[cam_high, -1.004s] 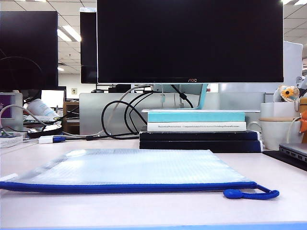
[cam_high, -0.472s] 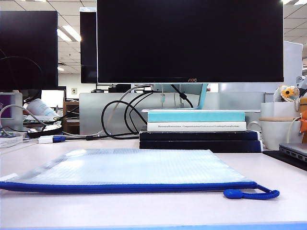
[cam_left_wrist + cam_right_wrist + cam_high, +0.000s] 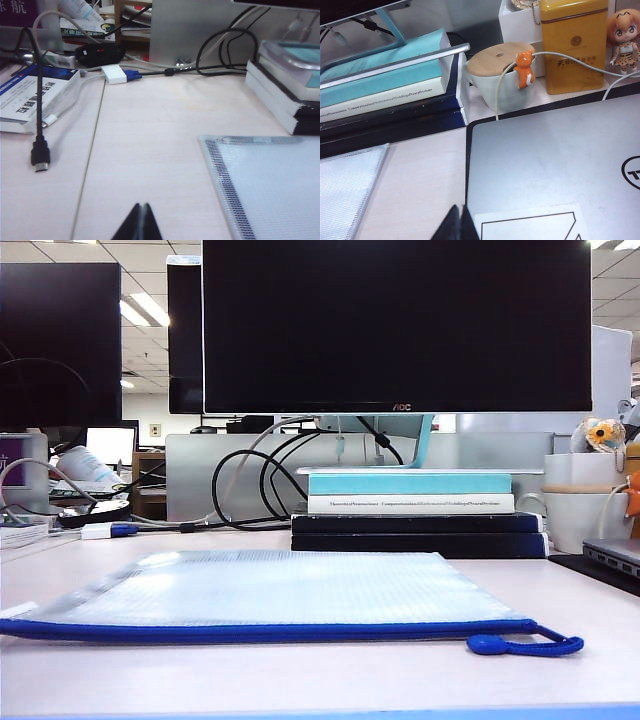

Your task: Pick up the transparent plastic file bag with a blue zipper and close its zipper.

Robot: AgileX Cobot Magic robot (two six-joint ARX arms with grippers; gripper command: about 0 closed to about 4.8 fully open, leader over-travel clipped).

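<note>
On the worktop the file bag lies flat and unmoved, zipper untouched, while left gripper and right gripper hover apart from it, jaws together.

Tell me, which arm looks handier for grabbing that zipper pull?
Probably the right. The slider and cord pull lie at the file bag's right end. Both grippers, left and right, are shut, touching nothing.

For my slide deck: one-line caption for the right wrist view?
Shut right gripper hovers over closed laptop, file bag beside it.
</note>
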